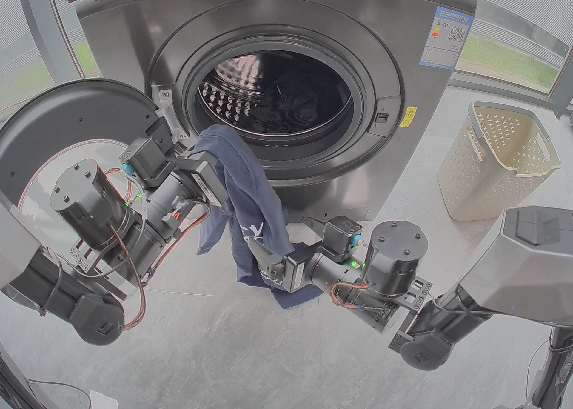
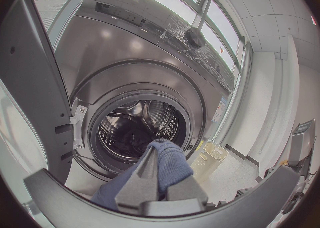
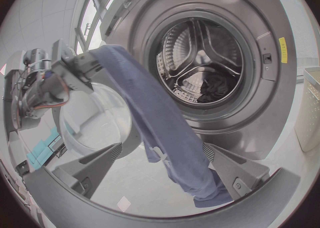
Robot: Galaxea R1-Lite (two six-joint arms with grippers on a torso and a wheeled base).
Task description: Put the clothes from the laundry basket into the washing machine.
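Garment hangs vertically from left fingers clamped on its top; right fingers gape around its lower end.

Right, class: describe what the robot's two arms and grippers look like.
The left arm and right arm are dark grey with cylindrical joint housings, orange cables looped outside and small green lights. The left gripper and right gripper have flat, wedge-shaped grey fingers.

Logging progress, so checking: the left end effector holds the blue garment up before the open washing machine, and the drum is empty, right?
Not quite. The drum is not empty: a dark garment already lies in it, as the right wrist view shows. The left end effector does hold the blue garment up before the open washing machine.
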